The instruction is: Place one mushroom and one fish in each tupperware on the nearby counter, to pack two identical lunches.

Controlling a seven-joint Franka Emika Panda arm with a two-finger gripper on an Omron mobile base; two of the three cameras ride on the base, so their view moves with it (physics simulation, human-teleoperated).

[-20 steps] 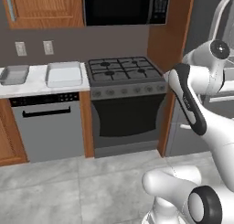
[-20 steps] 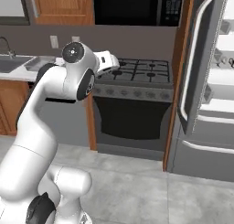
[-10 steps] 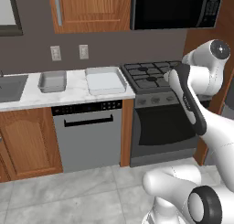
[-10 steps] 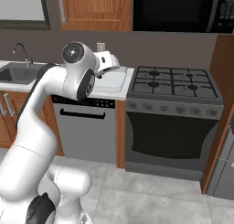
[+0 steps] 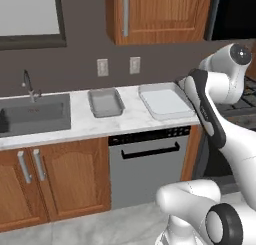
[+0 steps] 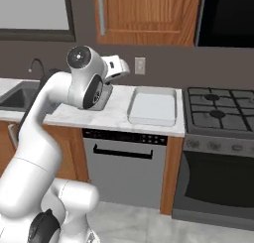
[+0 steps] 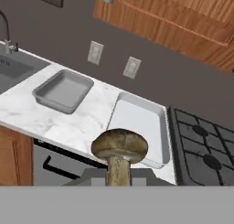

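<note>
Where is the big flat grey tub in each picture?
Left base view: the larger tupperware lies on the counter, right of centre, just left of the robot's arm.
Right base view: it sits in the middle, just left of the stovetop.
Hand view: it is at centre right, behind the mushroom.
Shared landmark: the two wall outlets on the wall above the tubs.

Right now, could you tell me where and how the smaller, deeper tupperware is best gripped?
Grip the smaller tub by one long rim wall, coming straight down from above: it sits flat and lidless on the counter, so its thin upright wall suits the fingers.
</note>
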